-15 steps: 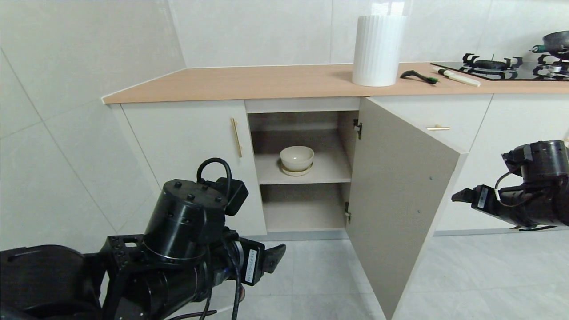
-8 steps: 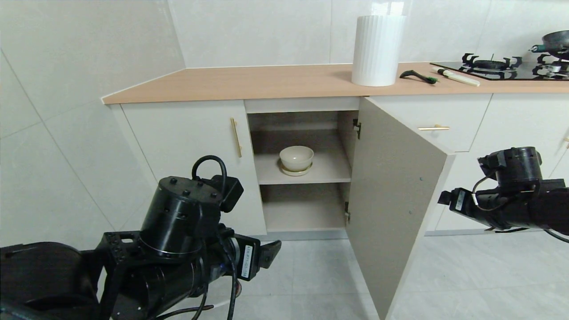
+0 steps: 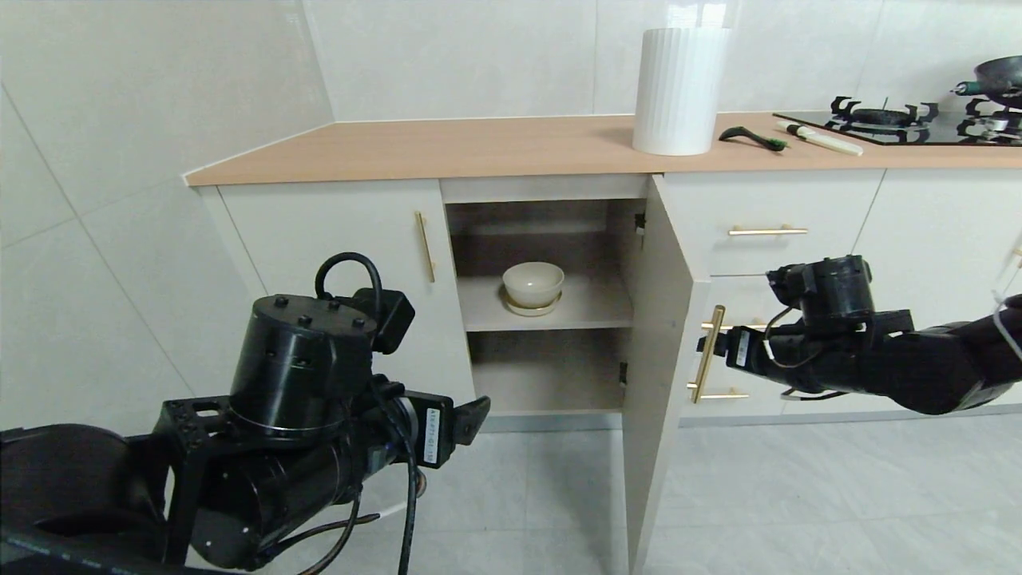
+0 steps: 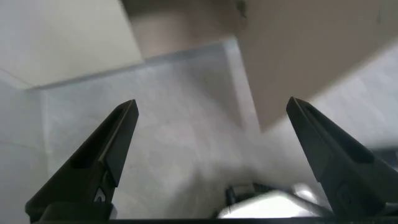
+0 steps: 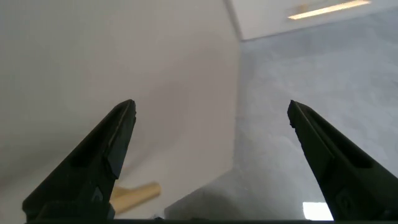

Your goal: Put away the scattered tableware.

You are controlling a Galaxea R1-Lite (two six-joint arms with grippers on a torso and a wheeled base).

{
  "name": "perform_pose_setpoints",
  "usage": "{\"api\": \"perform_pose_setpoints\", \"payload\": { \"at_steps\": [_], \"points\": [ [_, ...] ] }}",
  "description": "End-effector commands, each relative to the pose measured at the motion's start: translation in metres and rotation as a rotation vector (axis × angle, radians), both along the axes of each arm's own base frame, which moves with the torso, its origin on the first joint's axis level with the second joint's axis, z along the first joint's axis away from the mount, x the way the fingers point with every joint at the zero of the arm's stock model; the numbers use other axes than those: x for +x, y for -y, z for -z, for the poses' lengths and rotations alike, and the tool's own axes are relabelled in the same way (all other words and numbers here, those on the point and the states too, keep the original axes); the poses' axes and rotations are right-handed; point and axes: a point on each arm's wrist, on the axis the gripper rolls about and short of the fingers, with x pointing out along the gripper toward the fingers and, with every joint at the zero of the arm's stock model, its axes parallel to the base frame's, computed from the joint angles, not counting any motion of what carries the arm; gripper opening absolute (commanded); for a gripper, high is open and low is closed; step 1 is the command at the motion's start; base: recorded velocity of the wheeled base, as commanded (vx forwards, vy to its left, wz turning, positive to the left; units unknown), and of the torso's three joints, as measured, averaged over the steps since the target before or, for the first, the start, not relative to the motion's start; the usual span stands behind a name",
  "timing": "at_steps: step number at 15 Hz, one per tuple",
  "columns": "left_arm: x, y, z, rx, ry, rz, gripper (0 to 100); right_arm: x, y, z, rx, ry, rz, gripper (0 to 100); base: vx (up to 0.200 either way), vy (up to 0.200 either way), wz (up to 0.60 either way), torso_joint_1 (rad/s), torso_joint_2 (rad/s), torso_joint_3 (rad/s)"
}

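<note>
Right hand (image 5: 210, 109) splayed beside cabinet door (image 3: 659, 343), bowl (image 3: 532, 283) on shelf (image 3: 595, 307)

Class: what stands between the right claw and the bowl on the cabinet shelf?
The open cabinet door stands between the right claw and the bowl, in the head view.

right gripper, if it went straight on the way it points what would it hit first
Most likely the outer side of the open cabinet door, close beside its gold handle; the right gripper faces that panel, though depth is unclear.
</note>
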Motion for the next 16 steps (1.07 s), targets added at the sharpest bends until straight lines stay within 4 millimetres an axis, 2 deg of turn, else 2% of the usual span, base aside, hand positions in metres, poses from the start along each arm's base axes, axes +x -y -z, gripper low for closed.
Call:
{"api": "perform_pose_setpoints", "payload": {
  "at_steps": [1, 4, 9, 11, 14, 16],
  "points": [
    [0.003, -0.001, 0.001, 0.023, 0.018, -0.019, 100, 0.017, -0.028, 0.018, -0.007, -0.023, -0.060, 100, 0.000, 0.000, 0.00, 0.000, 0.00, 0.000],
    [0.003, -0.001, 0.005, 0.056, 0.016, -0.017, 100, 0.030, -0.042, 0.032, -0.011, -0.034, -0.082, 100, 0.000, 0.000, 0.00, 0.000, 0.00, 0.000],
    [0.003, -0.002, 0.008, 0.109, 0.026, -0.036, 100, 0.044, -0.052, 0.035, 0.028, -0.019, -0.126, 100, 0.000, 0.000, 0.00, 0.000, 0.00, 0.000],
    [0.003, -0.002, 0.008, 0.109, 0.026, -0.036, 100, 0.050, -0.066, 0.040, 0.094, -0.033, -0.140, 100, 0.000, 0.000, 0.00, 0.000, 0.00, 0.000],
    [0.003, -0.002, 0.007, 0.106, 0.030, -0.036, 100, 0.050, -0.067, 0.045, 0.092, -0.045, -0.137, 100, 0.000, 0.000, 0.00, 0.000, 0.00, 0.000],
    [0.002, -0.003, 0.005, 0.103, 0.033, -0.037, 100, 0.051, -0.067, 0.047, 0.091, -0.050, -0.137, 100, 0.200, 0.000, 0.00, -0.002, 0.00, 0.000]
  ]
}}
